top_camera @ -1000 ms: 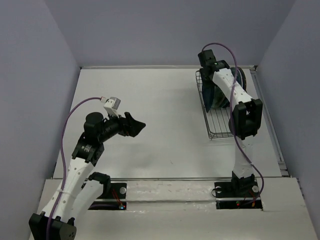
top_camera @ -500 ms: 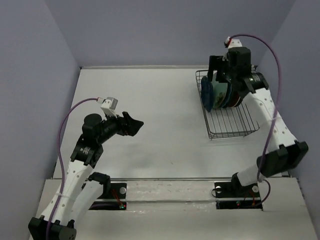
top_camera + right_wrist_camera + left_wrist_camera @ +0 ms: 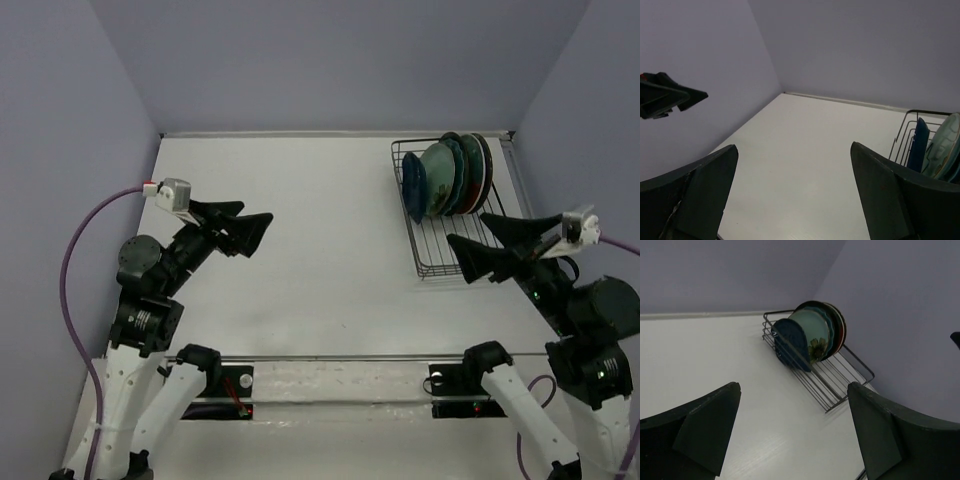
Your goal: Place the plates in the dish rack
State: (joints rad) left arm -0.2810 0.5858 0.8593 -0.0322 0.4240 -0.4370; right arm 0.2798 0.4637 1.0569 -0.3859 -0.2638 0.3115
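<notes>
The right gripper [image 3: 468,230] is pulling back from the rectangular black wire dish rack [image 3: 450,262], jaws now spread and empty. The round ceramic plates [image 3: 450,180], blue, mint and teal, are standing on edge at its far end. The left gripper [image 3: 257,211] is hovering spread, so loading is looking finished.

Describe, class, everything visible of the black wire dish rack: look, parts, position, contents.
The dish rack is a rectangular basket of thin black wire with low sides and a floor of parallel rods. It sits flat on the white table, in its far right corner. The plates stand on edge, packed together in its far end; the near half holds nothing.
</notes>
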